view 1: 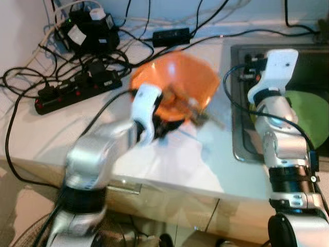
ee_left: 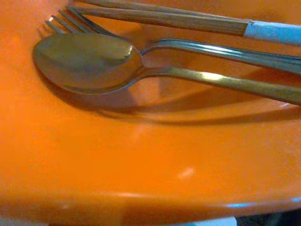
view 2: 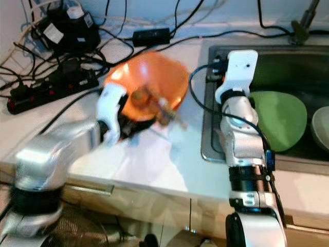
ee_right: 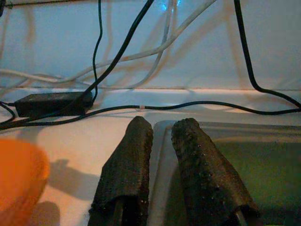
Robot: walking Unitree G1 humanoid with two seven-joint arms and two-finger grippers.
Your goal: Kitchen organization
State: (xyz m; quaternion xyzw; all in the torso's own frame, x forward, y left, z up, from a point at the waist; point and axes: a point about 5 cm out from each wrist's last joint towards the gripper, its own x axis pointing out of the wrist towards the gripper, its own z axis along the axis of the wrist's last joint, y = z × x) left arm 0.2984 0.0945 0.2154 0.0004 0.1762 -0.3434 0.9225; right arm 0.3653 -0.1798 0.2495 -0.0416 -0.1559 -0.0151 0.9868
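While left end effector (view 1: pixel 165 125) props the orange bowl (view 1: pixel 177 85) from under its 7 o'clock rim, tilted above the counter (view 1: pixel 169 159), spoon (ee_left: pixel 89 63) & fork could slide out. Right end effector (ee_right: pixel 162 165), clenched w/ nothing, hovers at sink (view 2: pixel 208 123) edge.

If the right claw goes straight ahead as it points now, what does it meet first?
Probably the black cable lying across the counter behind the sink rim, then the wall. The right claw meets nothing nearer, though depth is unclear.

No legible text anywhere (white adapter labels (view 1: pixel 77 35) too blurred).
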